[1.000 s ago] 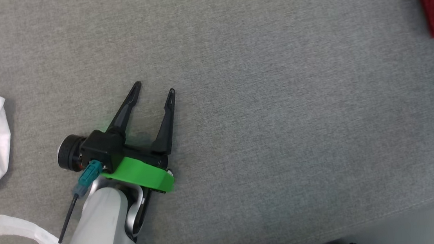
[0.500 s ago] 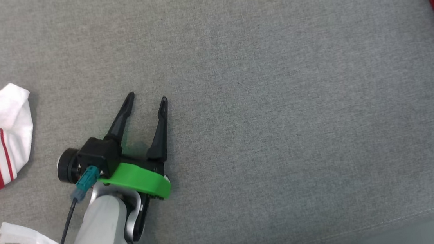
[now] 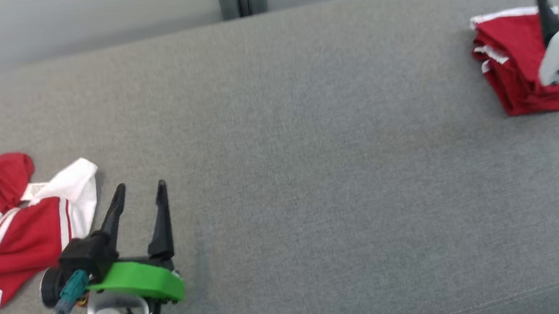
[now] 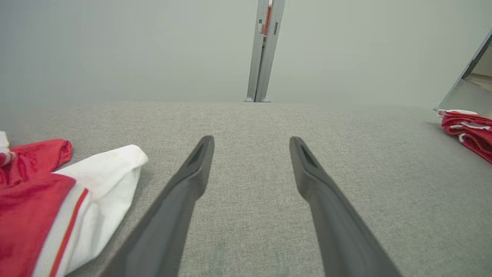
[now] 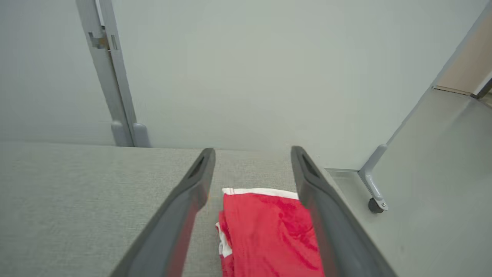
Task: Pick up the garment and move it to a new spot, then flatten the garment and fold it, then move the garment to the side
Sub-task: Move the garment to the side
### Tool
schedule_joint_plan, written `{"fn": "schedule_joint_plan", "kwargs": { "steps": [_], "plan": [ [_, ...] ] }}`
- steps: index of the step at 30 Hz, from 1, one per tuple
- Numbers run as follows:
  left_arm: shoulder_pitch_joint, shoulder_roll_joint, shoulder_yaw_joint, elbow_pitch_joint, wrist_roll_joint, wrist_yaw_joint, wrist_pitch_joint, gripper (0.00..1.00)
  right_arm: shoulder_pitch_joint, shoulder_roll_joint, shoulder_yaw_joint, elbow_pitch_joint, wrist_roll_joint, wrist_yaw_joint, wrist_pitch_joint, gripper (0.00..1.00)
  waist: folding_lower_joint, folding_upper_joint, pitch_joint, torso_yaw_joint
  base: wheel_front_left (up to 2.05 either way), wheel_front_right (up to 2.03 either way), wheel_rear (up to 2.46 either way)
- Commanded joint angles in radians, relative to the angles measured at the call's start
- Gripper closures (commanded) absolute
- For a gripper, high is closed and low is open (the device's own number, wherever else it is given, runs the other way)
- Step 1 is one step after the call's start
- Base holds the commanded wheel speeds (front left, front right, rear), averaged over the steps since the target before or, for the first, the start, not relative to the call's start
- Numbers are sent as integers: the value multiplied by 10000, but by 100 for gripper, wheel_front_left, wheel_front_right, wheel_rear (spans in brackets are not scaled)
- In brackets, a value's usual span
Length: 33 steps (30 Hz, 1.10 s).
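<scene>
The camera has been raised. The left gripper point(image 3: 140, 187) and right gripper point(image 5: 252, 154) are held wide, the latter above the garment point(image 5: 269, 223), judged soft and light, best pinched at its hem.

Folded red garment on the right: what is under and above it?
The folded red garment lies on the grey surface. The open right pincer is above it. Its inner layers are covered.

Folded garment point(image 3: 510, 71) right, loose jersey point(image 3: 13, 241) left

Open grey surface point(image 3: 311, 174) lies between crumpled jersey point(image 3: 13, 236) and folded garment point(image 3: 509, 66).
</scene>
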Motion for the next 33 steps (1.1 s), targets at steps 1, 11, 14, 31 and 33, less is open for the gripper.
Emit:
{"fn": "schedule_joint_plan", "kwargs": {
  "steps": [1, 11, 14, 31, 33],
  "plan": [
    [306, 71, 152, -42, -91, 90, -31, 0, 678, 220, -132, -410, -11, -17, -15, 0, 0, 0, -1390, -184, 0, 0, 0],
    [1048, 34, 694, -169, -238, 315, -32, 0, 4062, 1066, -1899, -4274, -802, -17, -21, 0, 0, 0, -1896, -95, 0, 0, 0],
    [1202, -61, 864, -98, -248, 289, -32, 0, 5646, 1519, -2614, -5638, -1188, -17, -20, 0, 0, 0, -1999, -24, 0, 0, 0],
    [1789, -437, 1479, -224, 439, -164, -33, 0, 8587, 2678, -3931, -7484, -2160, -16, -22, 0, 0, 0, -2194, 81, 0, 0, 0],
    [1773, -478, 1519, -203, 493, -192, -33, 0, 8574, 2668, -3885, -7495, -2208, -16, -22, 0, 0, 0, -2198, 83, 0, 0, 0]
  ]
}}
